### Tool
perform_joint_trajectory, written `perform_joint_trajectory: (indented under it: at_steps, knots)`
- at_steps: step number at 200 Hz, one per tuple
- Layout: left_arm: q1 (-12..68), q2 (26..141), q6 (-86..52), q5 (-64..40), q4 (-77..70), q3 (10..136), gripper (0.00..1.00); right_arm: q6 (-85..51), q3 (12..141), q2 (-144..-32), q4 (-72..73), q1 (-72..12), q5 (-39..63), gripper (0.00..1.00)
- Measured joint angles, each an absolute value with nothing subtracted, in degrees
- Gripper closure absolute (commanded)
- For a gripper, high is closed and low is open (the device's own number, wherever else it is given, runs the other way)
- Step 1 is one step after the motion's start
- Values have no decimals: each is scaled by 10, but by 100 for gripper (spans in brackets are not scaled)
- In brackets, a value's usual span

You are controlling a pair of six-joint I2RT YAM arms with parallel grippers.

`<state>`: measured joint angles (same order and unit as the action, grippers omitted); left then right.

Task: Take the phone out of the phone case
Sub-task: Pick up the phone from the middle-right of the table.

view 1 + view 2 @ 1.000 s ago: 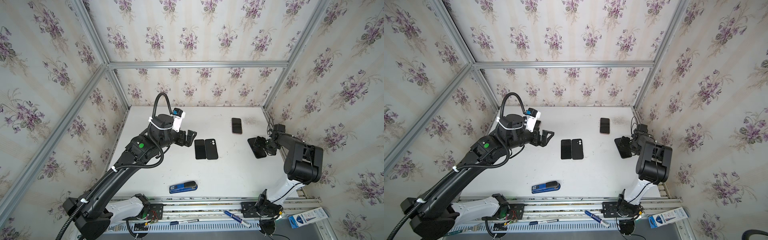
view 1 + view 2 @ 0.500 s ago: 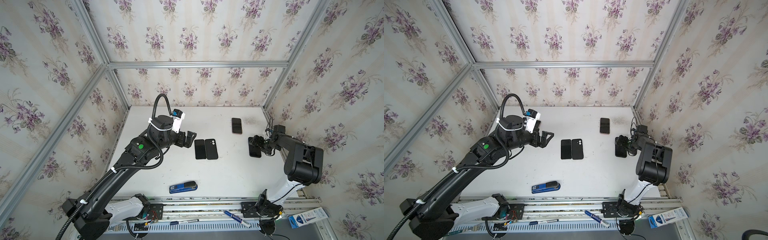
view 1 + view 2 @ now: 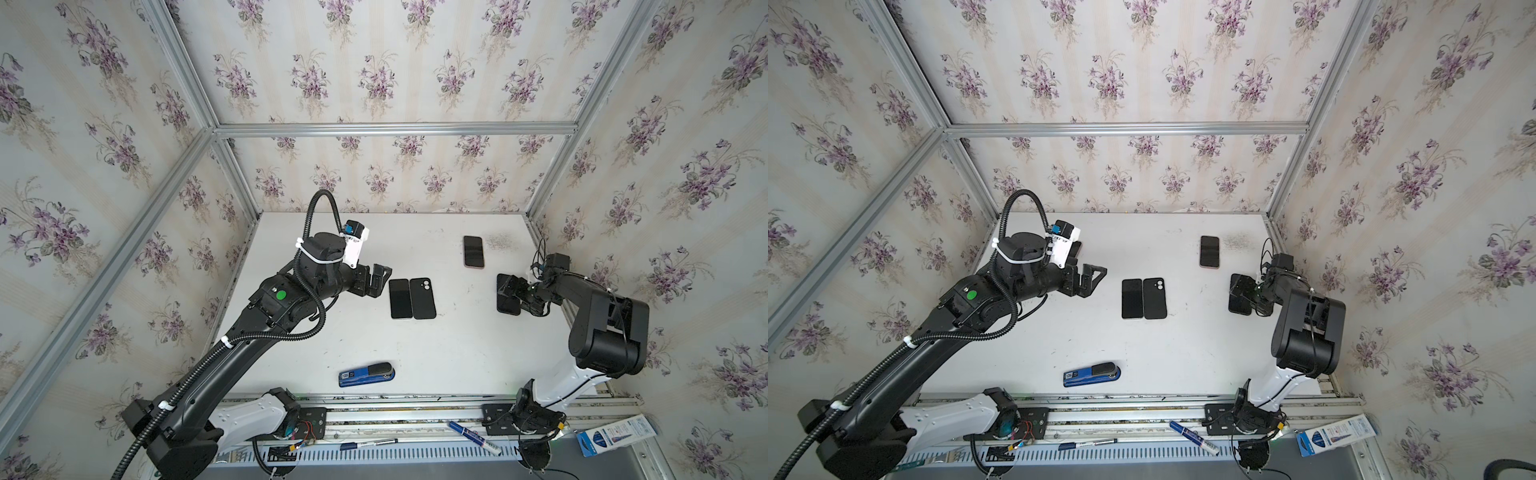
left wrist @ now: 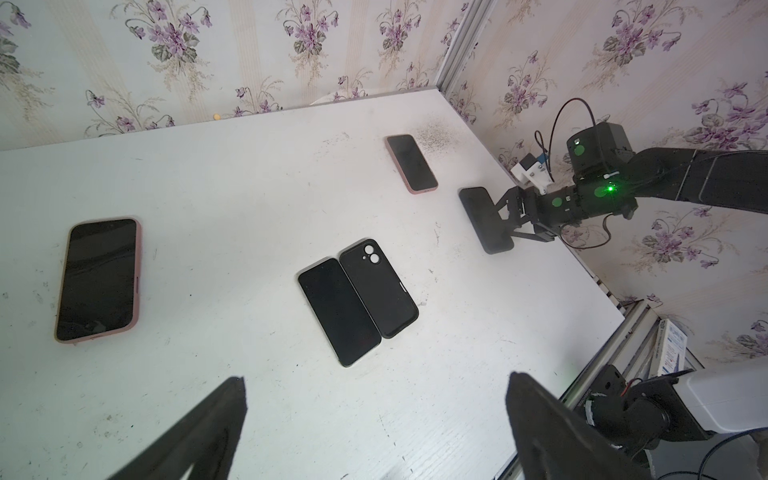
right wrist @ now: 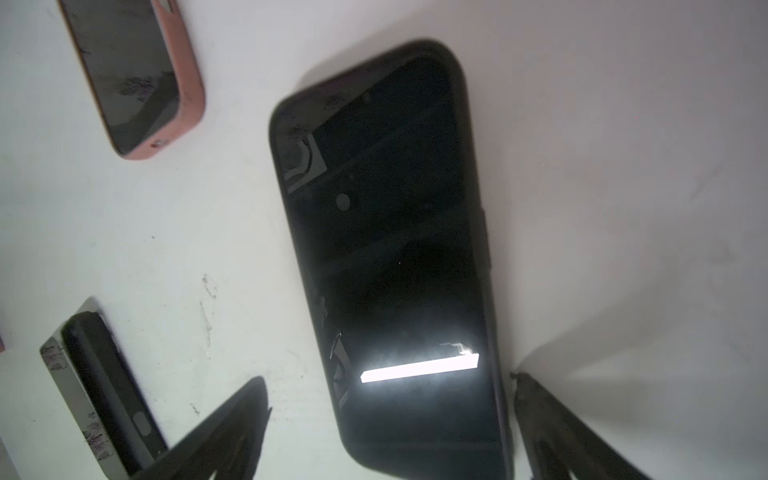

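Straddling cased phone (image 5: 386,228) at table's (image 4: 249,166) three o'clock with right gripper (image 5: 388,378) spread wide, hovering with left gripper (image 4: 376,377) gaping, clutching nothing

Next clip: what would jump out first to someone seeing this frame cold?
The right gripper, jaws wide, straddles a black-cased phone lying near the right edge of the table. At the centre, a bare black phone and an empty black case lie side by side, with the left gripper open high above the table.
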<state>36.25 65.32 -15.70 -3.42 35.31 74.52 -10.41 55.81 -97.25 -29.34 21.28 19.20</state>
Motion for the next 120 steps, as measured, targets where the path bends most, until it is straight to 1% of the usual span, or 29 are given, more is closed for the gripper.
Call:
perform_joint_trajectory:
  at_steps: [46,120]
  knots:
    - [361,662,-157,-43,353,745,0,-94,560,-971,-316,180,135,5]
    - [361,662,-157,-46,353,745,0,-105,598,-1005,-356,125,39,6]
